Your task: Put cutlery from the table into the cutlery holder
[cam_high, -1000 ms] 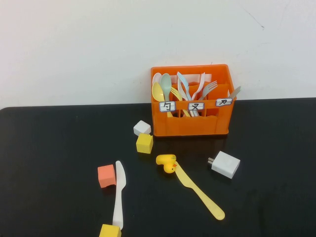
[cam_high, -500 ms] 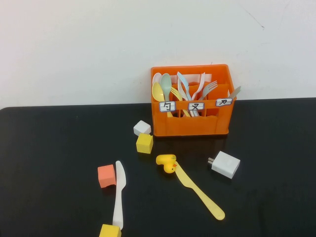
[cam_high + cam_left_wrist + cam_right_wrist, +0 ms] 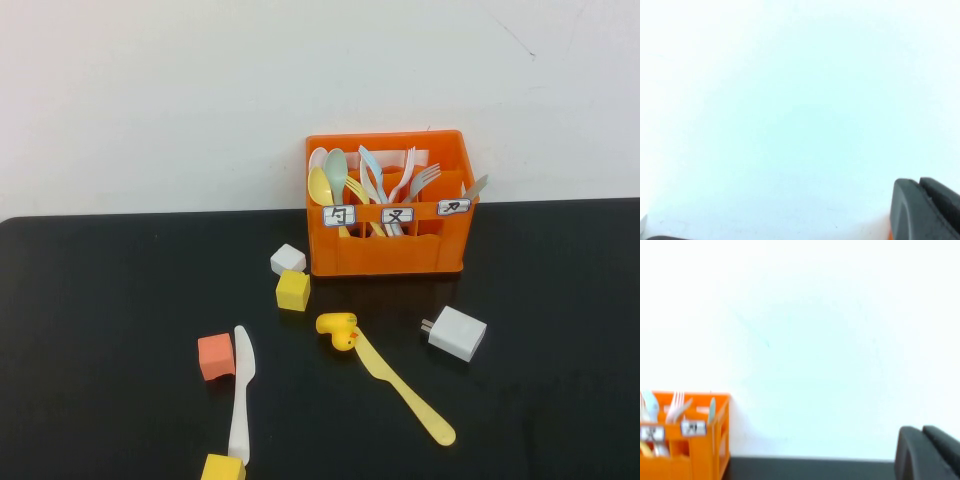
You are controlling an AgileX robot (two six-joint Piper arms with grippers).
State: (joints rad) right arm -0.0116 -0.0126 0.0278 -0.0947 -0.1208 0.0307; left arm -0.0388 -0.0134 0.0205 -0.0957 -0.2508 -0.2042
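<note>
The white knife [image 3: 240,395] lies on the black table [image 3: 100,300] at the front left, between an orange block and a yellow block. The yellow knife [image 3: 402,390] lies front centre, its blade end touching the yellow rubber duck [image 3: 338,331]. The orange cutlery holder [image 3: 390,215] stands at the back with pastel spoons and forks in it; it also shows in the right wrist view [image 3: 685,435]. Neither arm shows in the high view. My left gripper [image 3: 919,182] and right gripper [image 3: 921,430] show only dark fingertips pressed together, held up facing the white wall, empty.
A white charger block [image 3: 457,333] lies right of the yellow knife. A white block [image 3: 288,259] and a yellow block [image 3: 293,290] sit left of the crate. An orange block [image 3: 215,356] and another yellow block [image 3: 222,468] flank the white knife.
</note>
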